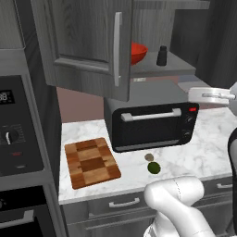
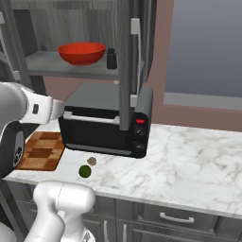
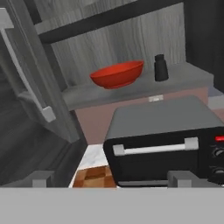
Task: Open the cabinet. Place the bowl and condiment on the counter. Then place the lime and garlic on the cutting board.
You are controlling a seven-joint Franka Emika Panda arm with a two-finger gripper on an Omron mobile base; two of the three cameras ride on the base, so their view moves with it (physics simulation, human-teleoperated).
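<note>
Between the grey tips of the gripper (image 3: 111, 180), nothing held: spread wide, empty, hanging level with the black toaster oven (image 3: 162, 146) and aimed up toward the shelf behind it.

Just beyond, inside the cabinet (image 1: 88, 41) with both doors swung out: the red bowl (image 3: 117, 74) upright on the lower shelf, the dark condiment (image 3: 161, 68) just beside it, apart from it, nearer the shelf's end.

Judged as step one done, step two in hand: fetching the bowl. Calls for rising above the oven's top, reaching in between door and shelf, closing on the bowl's rim, then drawing out without brushing the condiment or the long silver handle.

Further out, down on the marble counter (image 1: 203, 148): lime (image 1: 154, 167) and garlic (image 1: 149, 157) nearly touching in front of the oven, well apart from the chequered cutting board (image 1: 91, 162) lying bare to the left. Left for last.

No brand or label readable on oven or bottle; pale digits on the stove's display (image 1: 5, 96), too small to read.
</note>
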